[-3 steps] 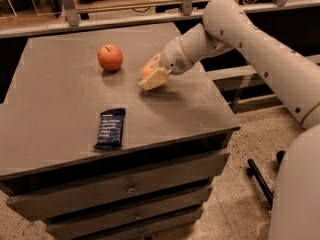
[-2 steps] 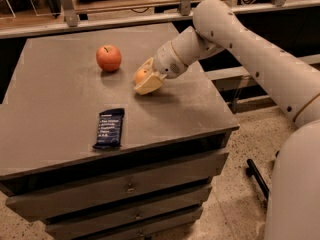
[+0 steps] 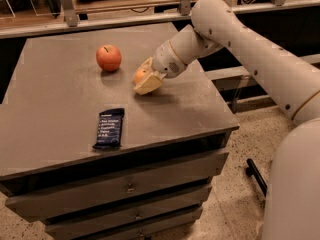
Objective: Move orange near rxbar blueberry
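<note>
The orange (image 3: 140, 75) is a small round fruit held between the cream fingers of my gripper (image 3: 145, 80), just above the middle of the grey cabinet top (image 3: 55, 109). The gripper is shut on it, and the fingers hide most of the fruit. The rxbar blueberry (image 3: 109, 128) lies flat in its dark navy wrapper near the front edge, down and to the left of the gripper, well apart from it.
A larger red-orange apple (image 3: 108, 57) with a stem sits on the top, left of and behind the gripper. The cabinet has drawers (image 3: 130, 188) on its front. A metal rail (image 3: 125, 9) runs behind it. Speckled floor lies to the right.
My gripper has carried the orange a little to the left over the top, toward the middle. The apple and the bar have not moved.
</note>
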`<state>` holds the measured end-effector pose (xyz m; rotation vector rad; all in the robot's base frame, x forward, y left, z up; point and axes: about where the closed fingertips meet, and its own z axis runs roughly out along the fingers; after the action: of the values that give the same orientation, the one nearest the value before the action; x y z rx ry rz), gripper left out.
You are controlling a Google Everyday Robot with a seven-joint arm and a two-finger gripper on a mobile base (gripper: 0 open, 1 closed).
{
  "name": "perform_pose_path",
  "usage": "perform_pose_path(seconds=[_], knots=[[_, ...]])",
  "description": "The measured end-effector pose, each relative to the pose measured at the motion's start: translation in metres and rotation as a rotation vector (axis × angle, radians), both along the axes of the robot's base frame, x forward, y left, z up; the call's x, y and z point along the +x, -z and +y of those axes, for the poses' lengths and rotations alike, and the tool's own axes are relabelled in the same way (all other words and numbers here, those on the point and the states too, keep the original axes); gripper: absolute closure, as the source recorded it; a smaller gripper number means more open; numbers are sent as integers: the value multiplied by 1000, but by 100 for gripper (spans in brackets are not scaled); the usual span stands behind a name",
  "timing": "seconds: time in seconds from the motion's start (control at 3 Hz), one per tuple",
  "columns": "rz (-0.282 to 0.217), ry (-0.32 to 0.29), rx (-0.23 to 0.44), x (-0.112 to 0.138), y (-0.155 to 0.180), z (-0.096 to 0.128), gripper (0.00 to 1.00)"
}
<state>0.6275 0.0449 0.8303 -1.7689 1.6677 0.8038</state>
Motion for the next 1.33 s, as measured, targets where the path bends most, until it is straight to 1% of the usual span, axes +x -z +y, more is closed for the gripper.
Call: perform_pose_path(seconds=[0.33,0.67,1.0,1.33], knots=[[-20,-25,75,-5,-5,2,100],[-42,-86,219,-37,-34,-5,100],[-101,-133,221,-94,-102,-24,100],[-127,-146,203,-109,-121,-26,100]])
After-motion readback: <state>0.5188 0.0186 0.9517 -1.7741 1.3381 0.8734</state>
